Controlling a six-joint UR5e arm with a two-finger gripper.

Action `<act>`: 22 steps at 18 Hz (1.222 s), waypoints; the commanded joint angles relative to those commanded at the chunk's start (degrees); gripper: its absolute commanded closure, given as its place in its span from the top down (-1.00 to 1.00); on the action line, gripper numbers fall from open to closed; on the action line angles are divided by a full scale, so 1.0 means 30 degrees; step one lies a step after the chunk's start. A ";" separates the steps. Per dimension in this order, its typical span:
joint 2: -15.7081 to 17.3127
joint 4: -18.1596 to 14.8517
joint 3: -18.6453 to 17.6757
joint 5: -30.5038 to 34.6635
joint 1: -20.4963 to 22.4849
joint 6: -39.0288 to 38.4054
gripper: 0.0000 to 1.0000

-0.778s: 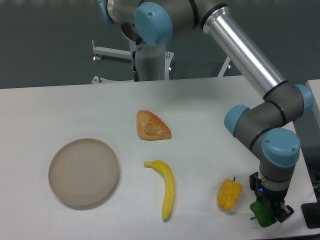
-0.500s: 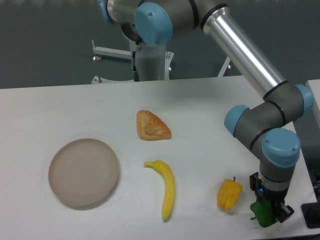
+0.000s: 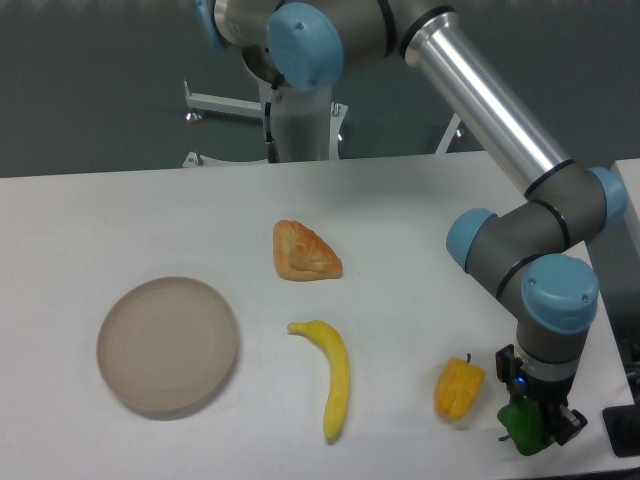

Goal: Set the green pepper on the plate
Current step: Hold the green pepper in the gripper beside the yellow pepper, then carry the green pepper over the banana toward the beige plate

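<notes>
The green pepper (image 3: 524,428) is at the table's front right corner, glossy and bright green, between the fingers of my gripper (image 3: 537,426). The gripper points down over it and is shut on it; the pepper is held well above the table surface. The beige plate (image 3: 167,345) lies flat at the front left, far from the gripper, with nothing on it.
A yellow-orange pepper (image 3: 457,388) sits just left of the gripper. A banana (image 3: 335,378) lies in the front middle. A croissant-like pastry (image 3: 304,252) sits in the centre. A dark object (image 3: 625,432) is at the right edge.
The arm has shifted very slightly up and to the left with the green pepper in the gripper; nothing else has moved.
</notes>
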 joint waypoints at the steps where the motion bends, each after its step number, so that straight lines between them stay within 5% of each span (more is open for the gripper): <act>1: 0.0409 -0.0320 -0.0293 0.0000 -0.0060 -0.0030 -0.23; 4: 0.1756 -0.1551 -0.1317 -0.0059 -0.0352 -0.1312 -0.23; 14: 0.6708 -0.1525 -0.7470 -0.0909 -0.3133 -0.6382 -0.26; 19: 0.7882 -0.1350 -0.9375 -0.0791 -0.5565 -1.0888 -0.26; 22: 0.8175 -0.0299 -1.0341 -0.0761 -0.7058 -1.4082 -0.26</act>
